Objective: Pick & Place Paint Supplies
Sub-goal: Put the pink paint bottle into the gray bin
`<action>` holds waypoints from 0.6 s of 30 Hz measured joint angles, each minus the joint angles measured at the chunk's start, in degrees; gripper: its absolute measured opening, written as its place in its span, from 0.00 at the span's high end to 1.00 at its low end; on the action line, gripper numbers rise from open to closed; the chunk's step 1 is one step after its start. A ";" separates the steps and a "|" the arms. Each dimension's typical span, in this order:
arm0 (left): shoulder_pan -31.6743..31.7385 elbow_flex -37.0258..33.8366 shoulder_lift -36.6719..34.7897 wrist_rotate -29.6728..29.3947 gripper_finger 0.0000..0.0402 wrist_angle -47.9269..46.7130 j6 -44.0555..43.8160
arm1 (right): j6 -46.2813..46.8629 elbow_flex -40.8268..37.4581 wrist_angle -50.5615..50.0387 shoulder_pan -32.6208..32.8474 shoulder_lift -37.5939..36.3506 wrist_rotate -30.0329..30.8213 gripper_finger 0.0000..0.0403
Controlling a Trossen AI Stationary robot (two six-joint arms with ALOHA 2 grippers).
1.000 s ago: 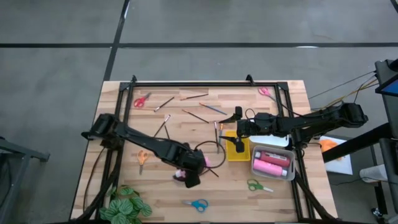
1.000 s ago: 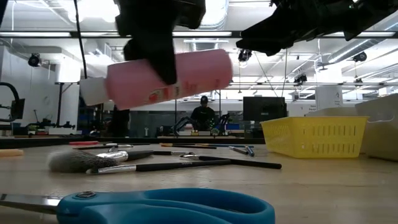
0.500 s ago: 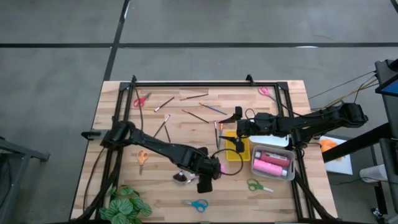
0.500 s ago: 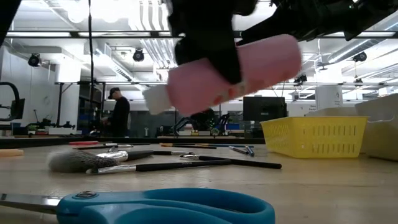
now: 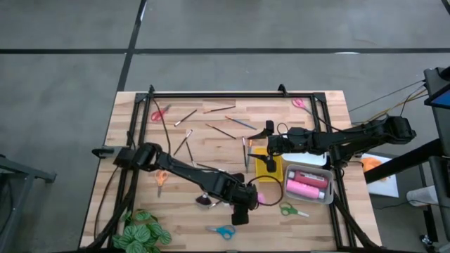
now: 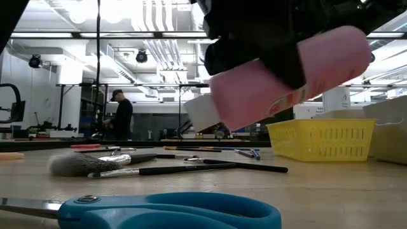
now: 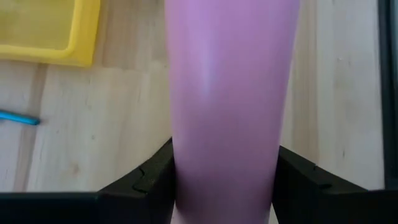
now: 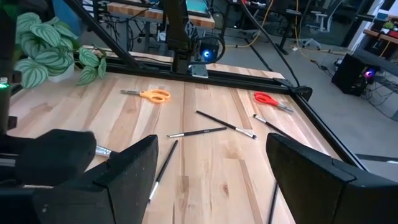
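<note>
From overhead, the left gripper (image 5: 245,204) hangs over the pale wooden slatted table (image 5: 190,140) between the square yellow plastic tray (image 5: 269,172) and the blue-handled scissors (image 5: 223,230), clamped on a pink white-capped paint bottle (image 5: 259,199) whose pink end shows beside its dark fingers. The right gripper (image 5: 266,129) waits above the far edge of the yellow tray with its fingers spread and nothing between them. Just beside that tray, a white rectangular tray (image 5: 308,185) already holds pink and red bottles (image 5: 304,184); thin brushes (image 5: 223,131) lie scattered across the far half of the table, and green-handled scissors (image 5: 292,209) lie near the white tray. At table level, the pink bottle is carried tilted, clear of the wood, white cap lower, above a fluffy black brush (image 6: 95,164) and the blue scissors. The left wrist camera shows the bottle squeezed between both dark fingers (image 7: 146,180), with the yellow tray's corner beyond. The right wrist camera looks past wide-apart fingers (image 8: 127,168) at orange-handled scissors (image 8: 149,94), red-handled scissors (image 8: 270,99) and a leafy green plant (image 8: 37,53).
</note>
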 joint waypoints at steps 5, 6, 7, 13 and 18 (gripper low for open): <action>-0.50 -0.33 0.00 -0.01 0.50 1.37 0.22 | 0.09 0.00 -0.41 0.00 0.00 0.01 0.26; -0.57 -0.72 0.03 -0.16 0.50 2.56 0.23 | 0.05 0.00 -0.42 0.00 0.00 0.00 0.26; -0.62 -1.03 0.12 -0.32 0.50 3.71 0.24 | 0.00 0.00 -0.43 -0.01 0.00 0.00 0.26; -0.70 -4.15 1.09 -0.81 0.50 10.86 0.42 | 0.05 0.00 -0.49 0.00 0.00 0.00 0.26; -0.74 -7.64 1.09 -0.39 0.50 13.93 -0.47 | 0.09 0.00 -0.76 0.00 0.00 0.00 0.26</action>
